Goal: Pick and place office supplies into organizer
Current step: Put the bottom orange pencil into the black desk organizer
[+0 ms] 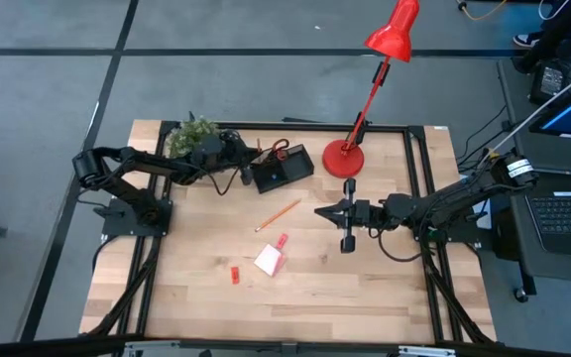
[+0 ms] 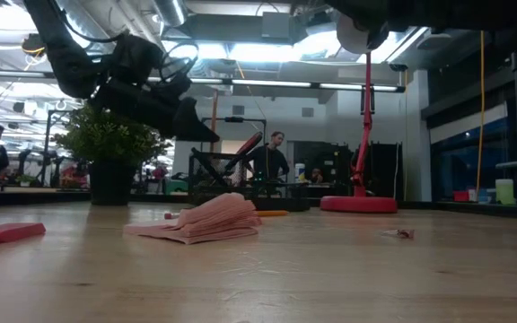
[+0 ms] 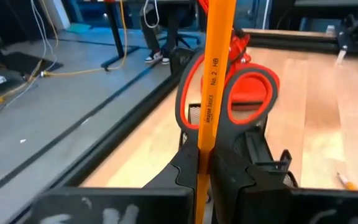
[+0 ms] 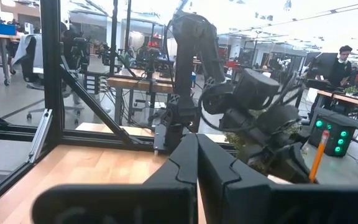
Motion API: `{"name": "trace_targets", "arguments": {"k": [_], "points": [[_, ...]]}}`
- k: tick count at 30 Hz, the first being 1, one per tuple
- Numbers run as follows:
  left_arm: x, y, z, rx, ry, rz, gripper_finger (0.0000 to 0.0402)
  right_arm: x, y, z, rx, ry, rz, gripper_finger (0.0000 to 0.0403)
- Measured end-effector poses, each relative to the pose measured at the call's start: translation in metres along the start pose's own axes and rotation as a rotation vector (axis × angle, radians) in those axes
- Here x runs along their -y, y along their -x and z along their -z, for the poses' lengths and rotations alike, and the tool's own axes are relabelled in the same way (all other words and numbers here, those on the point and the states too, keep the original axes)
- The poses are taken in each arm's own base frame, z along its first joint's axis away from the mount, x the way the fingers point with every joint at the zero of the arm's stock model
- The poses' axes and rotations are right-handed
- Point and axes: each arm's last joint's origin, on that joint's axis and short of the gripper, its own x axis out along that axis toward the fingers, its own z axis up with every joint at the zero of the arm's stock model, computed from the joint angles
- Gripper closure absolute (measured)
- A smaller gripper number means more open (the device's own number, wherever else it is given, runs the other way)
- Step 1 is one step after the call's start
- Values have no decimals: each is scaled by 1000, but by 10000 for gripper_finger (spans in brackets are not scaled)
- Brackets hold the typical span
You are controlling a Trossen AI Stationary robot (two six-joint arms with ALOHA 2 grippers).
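The left tool point(image 3: 199, 171) is clamped on an orange pencil point(image 3: 213, 93). The pencil stands straight up between the two dark fingers point(image 3: 229, 165), so it looks ready to go down into the box like a pencil in a cup. Seen from above, this tool point(image 1: 249, 159) hangs just beside the black organizer point(image 1: 284, 169), near the back of the worktop point(image 1: 365, 297). Red scissors point(image 3: 241, 93) already sit in the organizer, right behind the pencil in the left wrist view. I think the tool holds the pencil up high so that it clears the organizer's wall and the scissor handles.

The right tool point(image 1: 323, 212) has its fingers pressed together with nothing in them. It waits over the middle of the worktop, pointing at the left arm.

Some things are not put away yet. A second pencil point(image 1: 278, 214) lies flat on the wood, between the organizer and the right tool. A note pad point(image 1: 269, 261) sits nearer the front, with a pink block point(image 1: 283, 241) just beside it and a small red block point(image 1: 235, 275) close by.

A green plant point(image 1: 191, 135) stands behind the left arm. A red lamp point(image 1: 345, 159) stands to the right of the organizer, well apart from the pencil.
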Motion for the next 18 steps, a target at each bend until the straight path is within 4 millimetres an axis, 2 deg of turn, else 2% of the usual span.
{"name": "trace_targets", "arguments": {"k": [7,18], "points": [[0,0,1,-7,17,0,385,0,0,2,-21,7,-3,396],[0,0,2,-18,29,-3,329,0,0,2,-21,7,-4,396]]}}
